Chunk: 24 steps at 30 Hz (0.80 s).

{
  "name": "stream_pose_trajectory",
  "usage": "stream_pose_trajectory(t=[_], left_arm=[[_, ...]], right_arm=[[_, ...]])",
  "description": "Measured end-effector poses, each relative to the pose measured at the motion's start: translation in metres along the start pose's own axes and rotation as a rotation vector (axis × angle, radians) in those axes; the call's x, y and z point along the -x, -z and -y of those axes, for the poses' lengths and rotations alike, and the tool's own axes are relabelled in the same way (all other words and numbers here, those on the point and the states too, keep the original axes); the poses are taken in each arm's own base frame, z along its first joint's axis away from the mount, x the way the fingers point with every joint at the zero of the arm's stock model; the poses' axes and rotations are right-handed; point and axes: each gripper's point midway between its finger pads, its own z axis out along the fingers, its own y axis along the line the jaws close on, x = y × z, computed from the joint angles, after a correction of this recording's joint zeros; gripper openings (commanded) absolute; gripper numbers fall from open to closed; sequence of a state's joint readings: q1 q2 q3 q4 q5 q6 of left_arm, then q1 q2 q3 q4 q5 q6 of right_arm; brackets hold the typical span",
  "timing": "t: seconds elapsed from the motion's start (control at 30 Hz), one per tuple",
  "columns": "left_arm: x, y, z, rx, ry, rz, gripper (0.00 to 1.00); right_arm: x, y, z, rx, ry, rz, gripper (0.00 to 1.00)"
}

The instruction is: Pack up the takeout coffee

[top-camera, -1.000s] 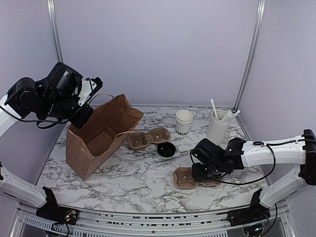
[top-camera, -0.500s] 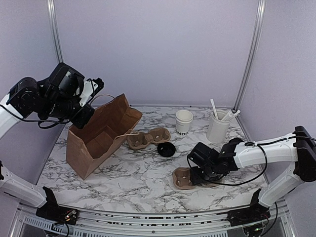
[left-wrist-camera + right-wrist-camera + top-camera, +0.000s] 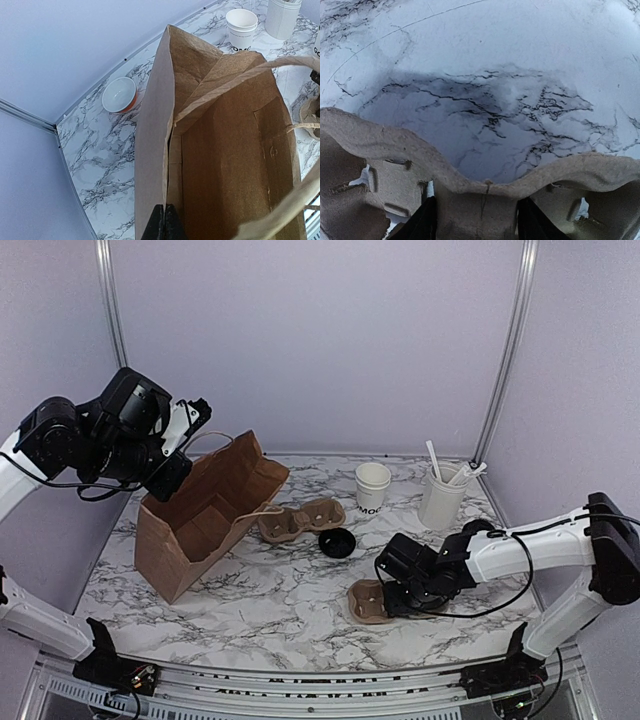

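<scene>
Pulp-fibre near carrier (image 3: 366, 602), front of the marble table (image 3: 250, 590): the right gripper (image 3: 479, 220) has slid left and down over the last second and now sits on it, covering the carrier's right half from above. In the wrist view the jaws straddle the carrier's middle bridge with a pad on each side. I read that as a grasp still closing, not yet a hold. The carrier itself has barely shifted.

Black lid (image 3: 337, 543): lies alone on the table just beyond, unmoved, not on any cup.

Second carrier (image 3: 300, 518): beside the bag's mouth, unmoved.

Brown paper bag (image 3: 200, 515): standing upright with the mouth held open. The left gripper (image 3: 164, 225) is clenched tight on the bag's rim, and its pose is almost unchanged.

Takeout coffee (image 3: 372, 487): stands upright at the back of the table, well apart from both grippers, uncapped and not yet packed.

Utensil cup (image 3: 443, 495): to its right, untouched.

Judgement: the only change is the right arm settling onto the near carrier, so this is still preparation. The cup needs capping, seating in the carrier and bagging, and most of the task remains.
</scene>
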<state>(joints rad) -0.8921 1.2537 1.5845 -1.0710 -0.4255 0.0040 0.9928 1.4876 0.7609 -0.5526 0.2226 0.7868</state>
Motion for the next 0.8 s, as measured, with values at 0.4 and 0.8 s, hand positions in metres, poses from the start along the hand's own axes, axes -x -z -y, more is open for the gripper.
stream_pose_trajectory(t=[0.4, 0.8], left_arm=[[0.001, 0.0, 0.002, -0.01, 0.004, 0.01, 0.0], [0.003, 0.0, 0.014, -0.077, 0.014, 0.025, 0.0]], right_arm=[[0.021, 0.021, -0.011, 0.038, 0.004, 0.081, 0.33], [0.081, 0.108, -0.025, 0.149, 0.012, 0.321, 0.33]])
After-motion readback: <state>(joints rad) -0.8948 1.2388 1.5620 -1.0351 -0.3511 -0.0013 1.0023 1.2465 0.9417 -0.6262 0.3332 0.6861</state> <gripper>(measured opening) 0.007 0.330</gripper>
